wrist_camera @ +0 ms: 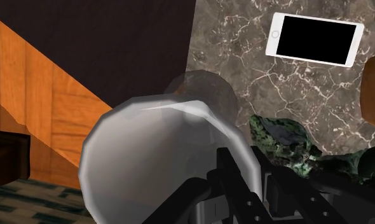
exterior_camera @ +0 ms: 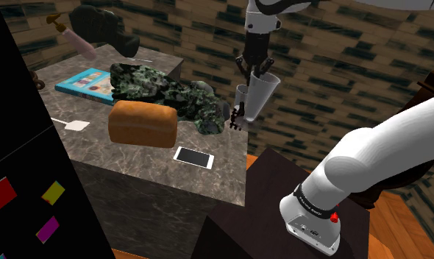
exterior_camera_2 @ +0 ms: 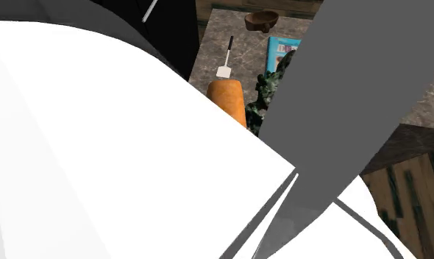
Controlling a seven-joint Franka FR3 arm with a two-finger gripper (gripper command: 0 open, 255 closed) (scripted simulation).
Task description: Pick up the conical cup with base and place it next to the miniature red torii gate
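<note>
Carry step: gripper (exterior_camera: 257,71) clenched on the rim of the grey cup (exterior_camera: 256,97), held in the air at frame centre past the table (exterior_camera: 146,168) edge; next, carry it to the gate and set it down upright.

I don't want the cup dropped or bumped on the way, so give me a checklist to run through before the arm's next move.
1. Grey conical cup clasped by the black gripper: ok.
2. Cup lifted off the marbled table: ok.
3. Spot beside the red torii gate located: cannot tell.
4. Clearance from the mottled dark-green heap: probably not ok, the cup's base hangs close beside it.
5. Orange-brown loaf and flat white phone apart from the cup: ok.
</note>
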